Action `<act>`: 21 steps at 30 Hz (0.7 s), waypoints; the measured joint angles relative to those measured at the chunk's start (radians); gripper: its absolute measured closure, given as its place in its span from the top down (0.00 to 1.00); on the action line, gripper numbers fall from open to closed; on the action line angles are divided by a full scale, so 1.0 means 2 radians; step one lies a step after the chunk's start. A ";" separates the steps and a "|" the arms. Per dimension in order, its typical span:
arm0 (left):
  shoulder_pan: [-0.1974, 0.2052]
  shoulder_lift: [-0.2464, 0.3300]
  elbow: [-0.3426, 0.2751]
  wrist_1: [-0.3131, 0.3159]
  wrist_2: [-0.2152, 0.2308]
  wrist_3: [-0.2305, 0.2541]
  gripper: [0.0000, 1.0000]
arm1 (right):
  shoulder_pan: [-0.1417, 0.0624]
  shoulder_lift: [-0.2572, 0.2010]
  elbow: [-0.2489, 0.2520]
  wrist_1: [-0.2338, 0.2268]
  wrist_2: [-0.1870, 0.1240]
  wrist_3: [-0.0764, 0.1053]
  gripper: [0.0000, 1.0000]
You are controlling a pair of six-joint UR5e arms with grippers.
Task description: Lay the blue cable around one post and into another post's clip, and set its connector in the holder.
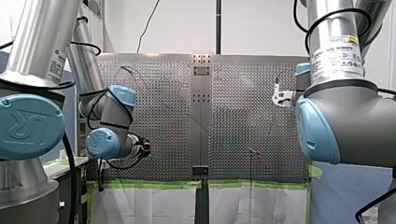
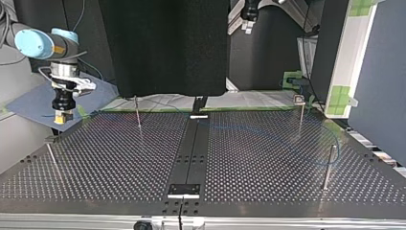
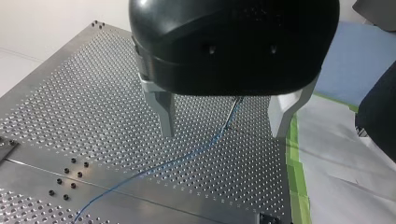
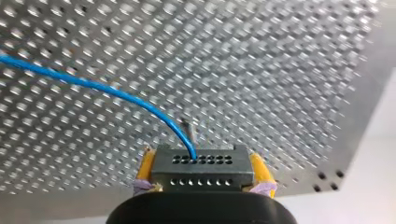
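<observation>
**Connector gripped at the tabletop's corner; cable slack**

The robot's right end effector (image 4: 201,158), yellow-padded, is clamped on the dark rectangular multi-hole connector (image 4: 201,171). The thin blue cable (image 4: 107,88) leaves the connector's face in a tight bend and runs out over the perforated metal tabletop (image 3: 84,93). That arm hangs just off one corner. The left end effector (image 3: 223,133) hovers empty with its jaws spread wide, and the cable lies flat beneath it, near the green-taped edge (image 3: 294,168).

Risks, as judged: a pull from the right arm would load the bend at the connector. The slack line could catch the wrong slim metal post (image 2: 137,112) or slip over the edge. A cable lying flat on the holes is easy for the left jaws to miss. Whether the cable touches the clip-topped post (image 2: 300,115) is too faint to tell. I cannot pick out the holder.

Room: the centre is bare between well-spaced posts, and both arms work close to the edges.
</observation>
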 joint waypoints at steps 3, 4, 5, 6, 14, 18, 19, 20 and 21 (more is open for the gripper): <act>0.002 0.000 0.000 0.000 0.002 0.000 1.00 | -0.006 -0.002 0.002 -0.009 -0.001 0.006 0.00; 0.002 0.000 0.000 -0.001 0.002 0.000 1.00 | -0.008 -0.002 0.002 -0.011 -0.001 0.008 0.00; 0.003 0.000 0.000 -0.001 0.003 0.001 1.00 | -0.010 -0.002 0.002 -0.013 -0.002 0.010 0.00; 0.003 0.000 0.000 -0.001 0.003 0.001 1.00 | -0.012 -0.002 0.002 -0.016 -0.004 0.013 0.00; 0.006 0.000 0.000 -0.001 0.010 0.001 1.00 | -0.024 0.022 -0.018 -0.012 -0.028 0.024 0.00; 0.008 0.000 0.001 -0.001 0.011 0.001 1.00 | -0.028 0.027 -0.032 0.005 -0.033 0.027 0.00; 0.008 0.000 0.001 -0.001 0.011 0.001 1.00 | -0.029 0.027 -0.036 0.009 -0.035 0.027 0.00; 0.008 0.000 0.001 -0.001 0.011 0.001 1.00 | -0.029 0.028 -0.039 0.013 -0.036 0.027 0.00; 0.008 0.000 0.001 -0.001 0.011 0.000 1.00 | -0.030 0.028 -0.045 0.019 -0.038 0.027 0.00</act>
